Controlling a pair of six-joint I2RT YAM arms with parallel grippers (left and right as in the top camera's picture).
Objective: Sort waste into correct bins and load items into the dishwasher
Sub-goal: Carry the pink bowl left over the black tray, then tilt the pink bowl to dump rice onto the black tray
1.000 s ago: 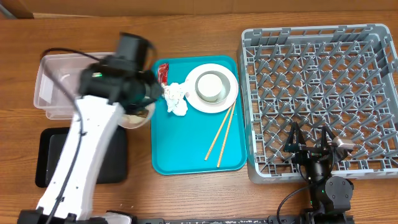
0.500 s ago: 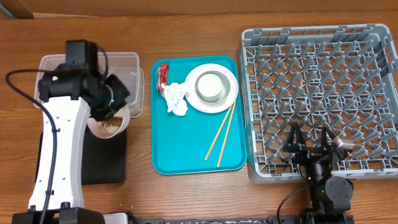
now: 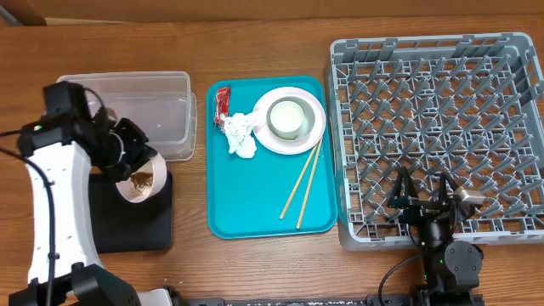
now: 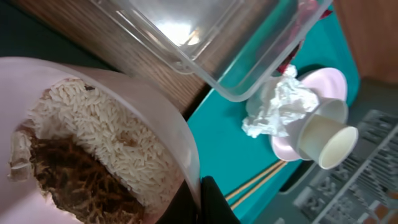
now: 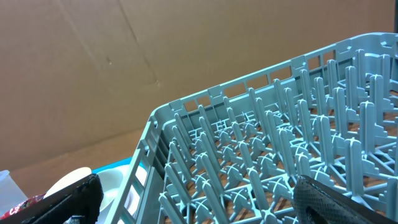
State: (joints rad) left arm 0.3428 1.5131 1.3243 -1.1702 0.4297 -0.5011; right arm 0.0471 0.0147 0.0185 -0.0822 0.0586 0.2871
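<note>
Over the far corner of the black tray (image 3: pixel 136 228), the left gripper (image 3: pixel 134 160) was clamped on the rim of the bowl (image 3: pixel 141 180) — white rice (image 4: pixel 106 134) and brown scraps (image 4: pixel 74 180) lay packed inside it. Just beyond sat the clear tub (image 3: pixel 119 79). On the teal tray (image 3: pixel 255 208) lay the crumpled napkin (image 3: pixel 241 134), the red wrapper (image 3: pixel 223 102) beside it, the chopsticks (image 3: pixel 302 183) and the plate (image 3: pixel 316 136) with a cup (image 3: pixel 287 117) on it. The right gripper (image 3: pixel 422 180) rested at the near edge of the grey dish rack (image 3: pixel 442 102), jaws spread wide — holding nothing.
</note>
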